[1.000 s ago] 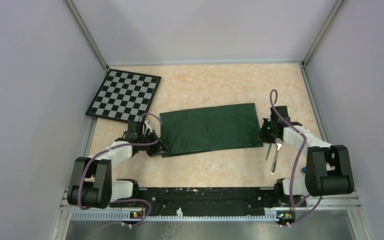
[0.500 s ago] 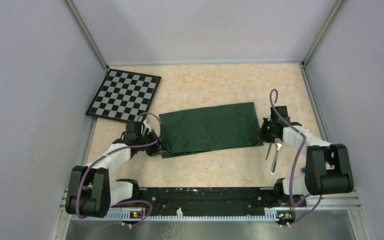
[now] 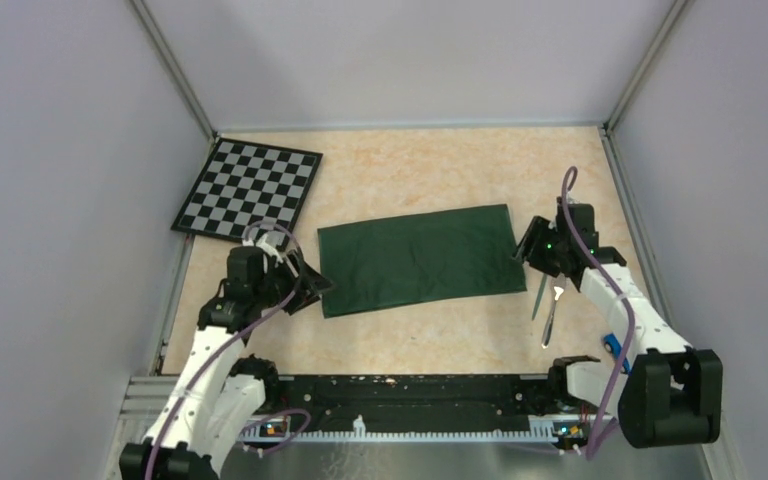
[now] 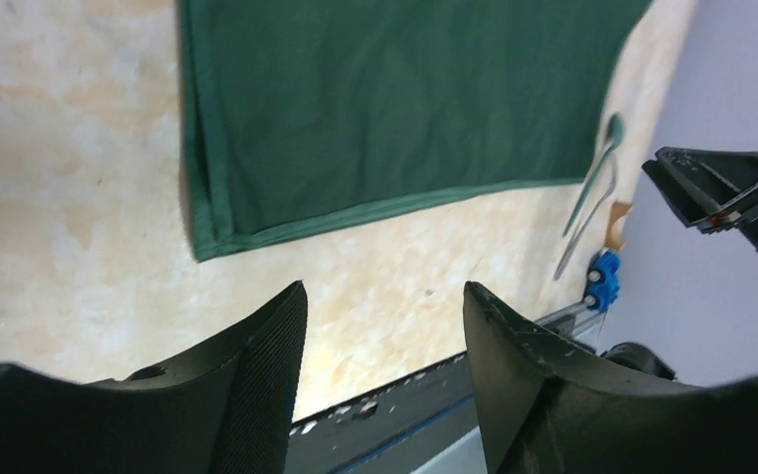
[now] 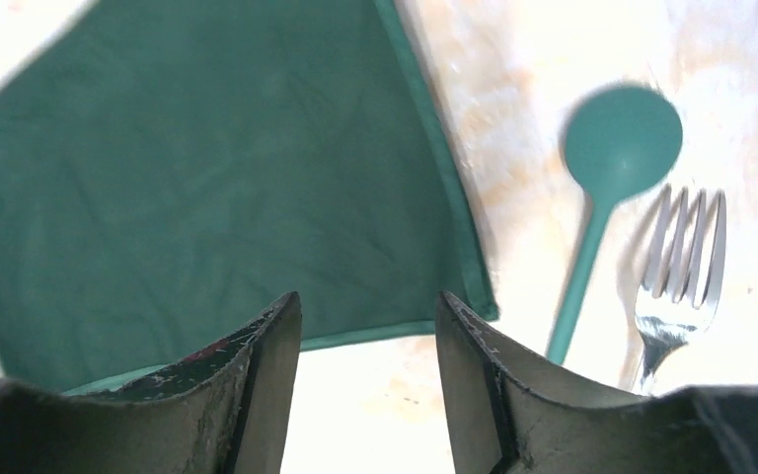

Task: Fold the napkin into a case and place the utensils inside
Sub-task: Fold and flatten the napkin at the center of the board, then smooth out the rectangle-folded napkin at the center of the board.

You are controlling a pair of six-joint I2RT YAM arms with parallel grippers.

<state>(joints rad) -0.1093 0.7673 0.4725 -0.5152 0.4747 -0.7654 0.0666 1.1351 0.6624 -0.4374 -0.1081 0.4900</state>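
Green cloth, the folded napkin (image 3: 415, 258) lies flat mid-table in the top view between the left gripper (image 3: 312, 287) and the right gripper (image 3: 526, 247). Both are raised clear of its short ends with jaws spread, whereas a second ago they sat low against those edges. From the left wrist its near corner lies just beyond the parted fingers (nothing held), and from the right wrist its hem corner lies ahead of the open fingers, with the utensils (image 5: 620, 146) just to the right.

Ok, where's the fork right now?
In the top view the fork lies flat on the right side, just right of the teal spoon, past the napkin's near right corner.
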